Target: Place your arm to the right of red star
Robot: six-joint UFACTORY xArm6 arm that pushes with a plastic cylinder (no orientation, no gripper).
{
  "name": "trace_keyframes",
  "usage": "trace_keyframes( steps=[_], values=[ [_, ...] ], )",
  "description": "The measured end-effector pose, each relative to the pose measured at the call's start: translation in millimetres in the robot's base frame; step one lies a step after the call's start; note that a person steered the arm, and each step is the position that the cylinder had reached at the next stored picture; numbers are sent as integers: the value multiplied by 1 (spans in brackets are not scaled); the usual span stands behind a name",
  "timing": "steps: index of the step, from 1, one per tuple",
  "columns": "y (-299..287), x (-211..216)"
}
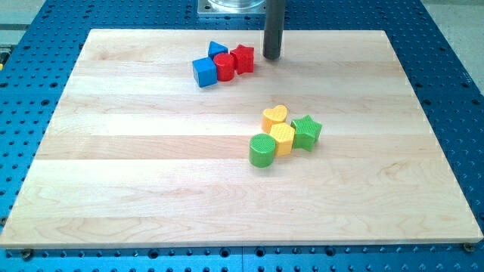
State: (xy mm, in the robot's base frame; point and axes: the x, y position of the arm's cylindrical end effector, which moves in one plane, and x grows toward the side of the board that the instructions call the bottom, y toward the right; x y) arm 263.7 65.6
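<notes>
Nearest the view's bottom, on the pale wooden table (151, 196), a second cluster sits untouched & well apart from the job: green ribbed cylinder block (262, 149), yellow ribbed hexagon block (283, 139), yellow heart block (274, 115), green star block (306, 131), all packed touching or nearly so, right of centre. No reason to disturb them; they stay clear of my path.

Farther up, near the table's top edge, the task group: blue cube block (203, 72) at the view's left, red cylinder block (224, 67) beside it, small blue triangular block (218, 49) behind, and the red star block (243, 58) at the cluster's right end, pressed vs. the red cylinder.

My end effector is a plain dark rod, no jaws to open or close, carrying nothing. It hangs upright from the mount at the view's top; my tip (271, 57) rests on the table just beside the red star, on its right, narrow gap visible, not touching. Judged from this: placement looks about done.
</notes>
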Motion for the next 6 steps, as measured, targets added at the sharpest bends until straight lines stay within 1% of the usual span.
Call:
trace_keyframes(
  steps=[6],
  values=[
    [7, 0]
  ],
)
